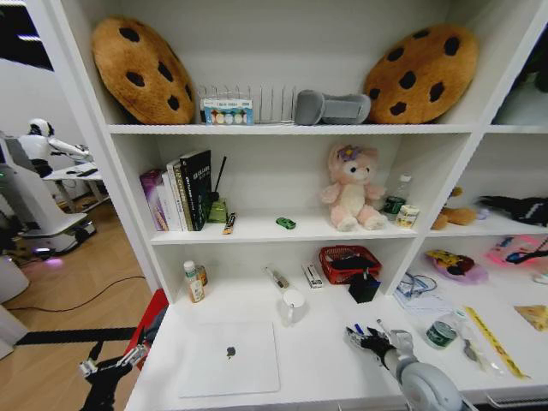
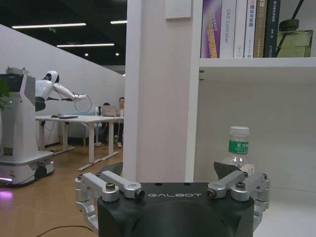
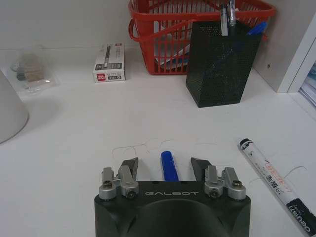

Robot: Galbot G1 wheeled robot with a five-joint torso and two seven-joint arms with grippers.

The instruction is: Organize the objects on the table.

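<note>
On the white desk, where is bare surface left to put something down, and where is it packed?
Free: the table between the silver laptop and the right hand, and the strip from laptop up to the white mug. In the right wrist view, bare top lies between the hand and the black pen holder. Crowded: the back by the red basket and the desk's right end.

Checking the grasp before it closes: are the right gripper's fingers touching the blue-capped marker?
Apart. The right wrist view shows bare table either side of the blue-capped marker, between the open right gripper fingers.

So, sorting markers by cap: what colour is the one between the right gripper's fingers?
Blue cap, clearest in the right wrist view.
</note>
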